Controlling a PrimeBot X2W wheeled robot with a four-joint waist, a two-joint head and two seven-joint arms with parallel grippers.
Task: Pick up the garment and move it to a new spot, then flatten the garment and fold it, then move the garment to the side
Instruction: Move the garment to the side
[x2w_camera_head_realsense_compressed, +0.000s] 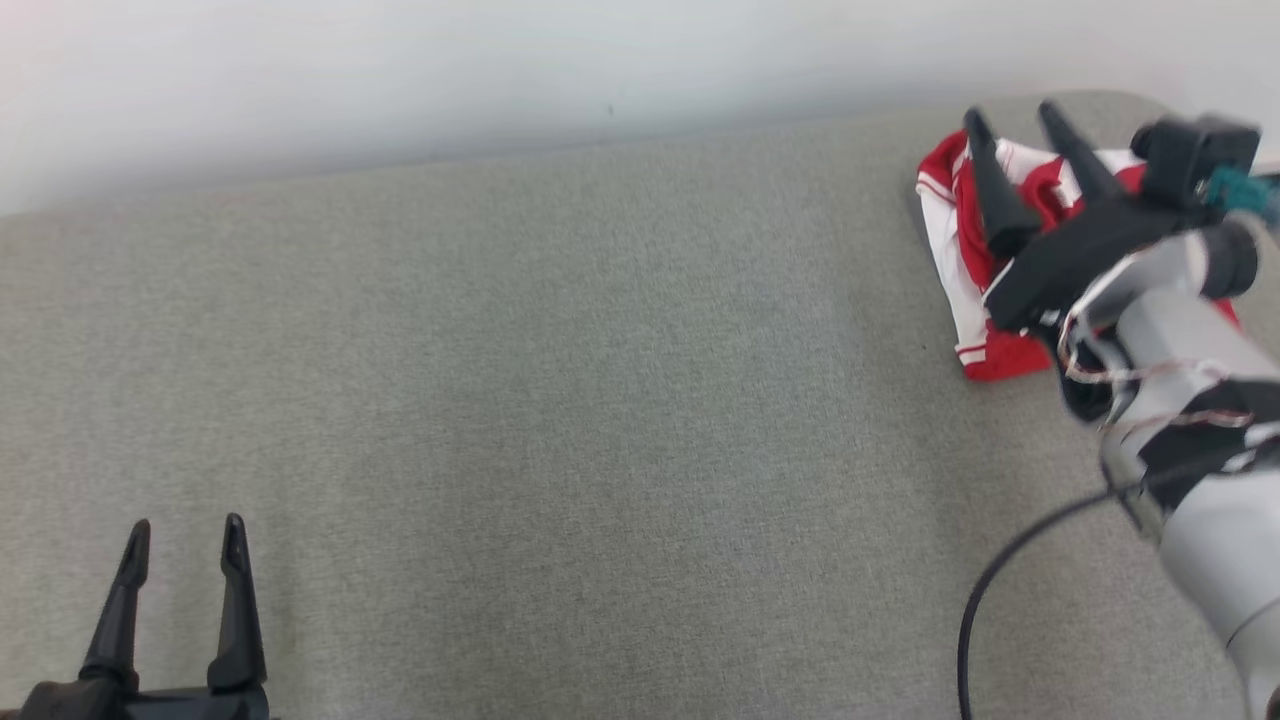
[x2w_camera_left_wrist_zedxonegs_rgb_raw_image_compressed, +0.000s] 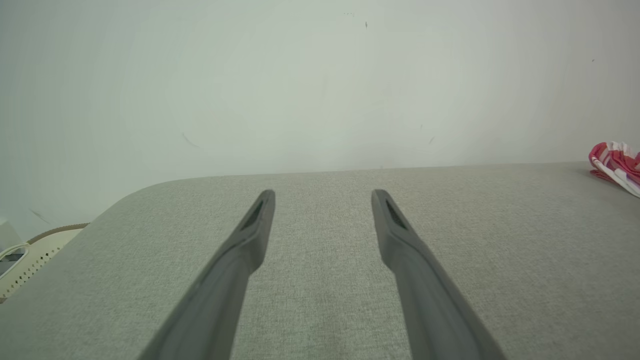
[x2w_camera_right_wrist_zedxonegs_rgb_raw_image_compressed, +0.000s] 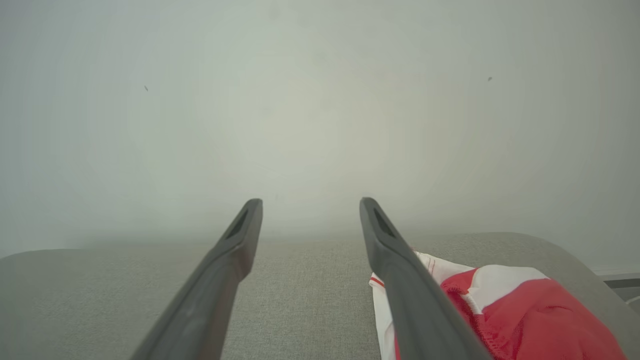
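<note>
A crumpled red and white garment (x2w_camera_head_realsense_compressed: 965, 262) lies at the far right of the grey fabric surface (x2w_camera_head_realsense_compressed: 560, 400), near the back edge. Above its left part hovers my right gripper (x2w_camera_head_realsense_compressed: 1015, 115), open, with nothing between the fingers. The right wrist view has the garment (x2w_camera_right_wrist_zedxonegs_rgb_raw_image_compressed: 505, 310) below and to the right of that gripper (x2w_camera_right_wrist_zedxonegs_rgb_raw_image_compressed: 310, 202), the right finger crossing its edge. Far from it, my left gripper (x2w_camera_head_realsense_compressed: 187, 525) stands open and empty at the lower left. In the left wrist view the left gripper (x2w_camera_left_wrist_zedxonegs_rgb_raw_image_compressed: 322, 192) points over bare fabric, and the garment (x2w_camera_left_wrist_zedxonegs_rgb_raw_image_compressed: 615, 162) peeks in at the right edge.
A pale wall (x2w_camera_head_realsense_compressed: 500, 70) runs behind the surface. The right forearm and its black cable (x2w_camera_head_realsense_compressed: 985, 600) cross the lower right. In the left wrist view a pale perforated object with a cord (x2w_camera_left_wrist_zedxonegs_rgb_raw_image_compressed: 25, 255) sits beyond the surface's rounded left corner.
</note>
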